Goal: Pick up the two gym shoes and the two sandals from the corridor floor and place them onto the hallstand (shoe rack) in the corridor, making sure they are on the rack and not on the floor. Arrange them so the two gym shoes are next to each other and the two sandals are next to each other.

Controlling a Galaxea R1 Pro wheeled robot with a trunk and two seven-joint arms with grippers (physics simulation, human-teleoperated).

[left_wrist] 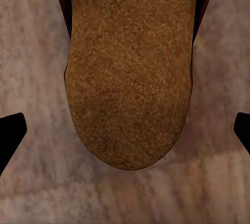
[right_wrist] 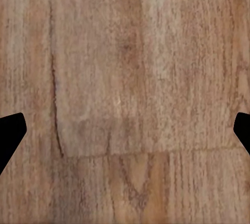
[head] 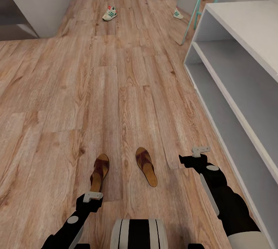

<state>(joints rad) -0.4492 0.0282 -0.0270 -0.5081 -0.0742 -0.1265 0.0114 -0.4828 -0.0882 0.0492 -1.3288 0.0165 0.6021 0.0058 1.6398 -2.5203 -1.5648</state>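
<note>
The robot is standing in the corridor w/ both arms hanging low over the corridor floor (head: pixel 116 98). Nothing of the task looks done yet: all four shoes are lying on the planks, and the shelves of the hallstand (head: pixel 247 87), running along the robot's right side, are showing bare in the part I can see.

The two sandals are lying just in front of the robot's base, side by side but apart. The left sandal (head: pixel 100 171) is directly under the left gripper (head: pixel 92 197); in the left wrist view its tan insole (left_wrist: pixel 130 73) is sitting between the two fingertips, which are spread wide and not touching it. The right sandal (head: pixel 146 166) is lying between both arms, nobody reaching for it. The right gripper (head: pixel 200 150) is hovering near the hallstand's front edge, jaws also wide apart, w/ bare wood under it.

The gym shoes are far up the corridor: one gym shoe (head: pixel 109 12) in the middle of the floor, the other gym shoe (head: pixel 178 14) near the far end of the hallstand, beside a teal frame (head: pixel 199 4), partly hidden.

I am judging the step in hand as the approach to the left sandal, approx. at the very beginning; 4 pick-ups and placings are remaining.
</note>
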